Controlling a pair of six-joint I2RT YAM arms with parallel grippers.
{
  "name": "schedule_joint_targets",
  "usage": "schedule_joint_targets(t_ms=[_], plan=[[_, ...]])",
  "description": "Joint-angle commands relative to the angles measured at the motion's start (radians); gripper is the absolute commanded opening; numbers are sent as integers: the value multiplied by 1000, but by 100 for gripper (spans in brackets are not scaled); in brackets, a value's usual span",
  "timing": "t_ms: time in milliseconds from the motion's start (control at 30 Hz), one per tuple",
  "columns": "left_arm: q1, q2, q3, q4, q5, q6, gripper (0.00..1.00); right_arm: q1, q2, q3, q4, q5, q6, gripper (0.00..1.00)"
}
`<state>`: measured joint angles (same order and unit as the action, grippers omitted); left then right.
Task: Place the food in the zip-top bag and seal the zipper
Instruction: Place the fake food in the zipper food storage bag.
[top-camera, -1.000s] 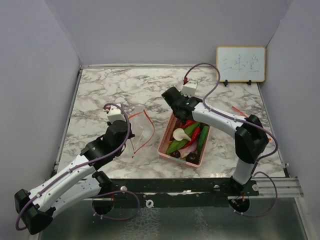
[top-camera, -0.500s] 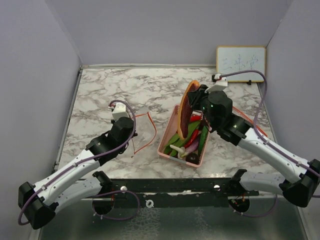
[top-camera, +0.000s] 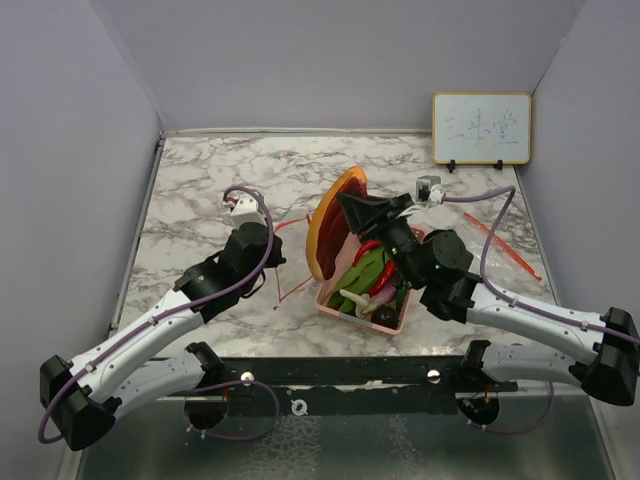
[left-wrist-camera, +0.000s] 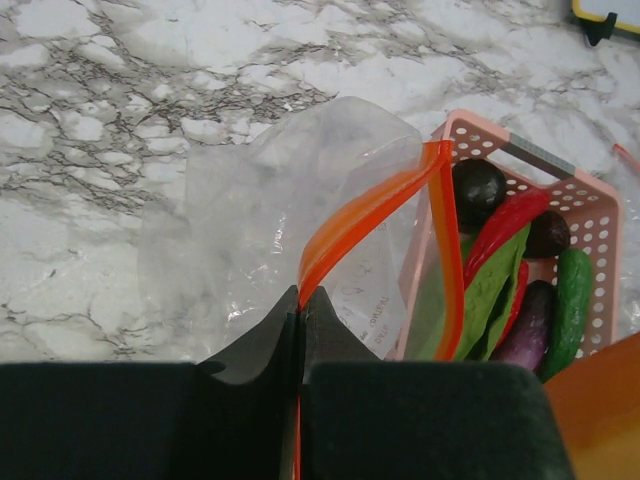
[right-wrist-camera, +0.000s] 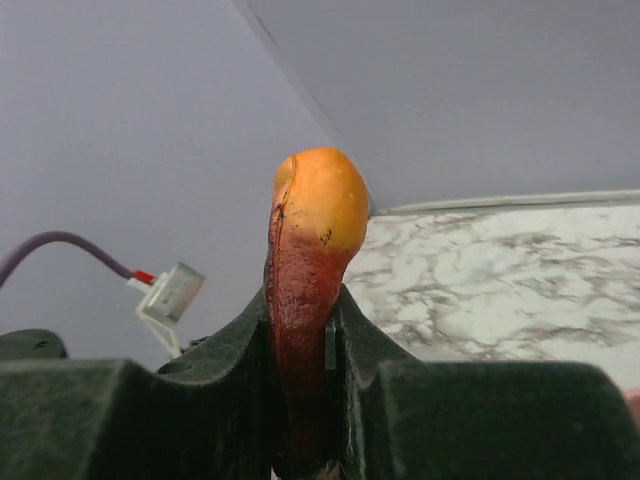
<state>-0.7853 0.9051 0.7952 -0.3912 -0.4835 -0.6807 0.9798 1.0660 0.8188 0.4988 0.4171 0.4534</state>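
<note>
Two tools are clenched. The left tool pinches the orange zipper strip of the clear zip-top bag, held up above the marble tabletop at centre frame. The right tool grips a flat orange-and-red food piece (held upright, over the upper left end of the pink basket). A red chili and a green leafy vegetable lie in the basket, right of the bag.
</note>
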Motion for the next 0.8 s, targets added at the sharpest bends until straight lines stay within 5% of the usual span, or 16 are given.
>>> schedule_joint_targets(t_ms=[0, 167, 367, 667, 767], plan=[[4, -24, 9, 65, 54, -76, 0, 104, 72, -53, 420, 223, -71, 2], [4, -72, 2, 75, 57, -126, 0, 178, 187, -89, 656, 441, -153, 2], [5, -158, -19, 102, 116, -220, 0, 269, 401, -101, 1270, 619, -619, 2], [5, -161, -60, 193, 70, -261, 0, 378, 514, -6, 1278, 574, -861, 2], [4, -121, 2, 203, 62, -223, 0, 403, 499, -10, 1119, 560, -834, 2]])
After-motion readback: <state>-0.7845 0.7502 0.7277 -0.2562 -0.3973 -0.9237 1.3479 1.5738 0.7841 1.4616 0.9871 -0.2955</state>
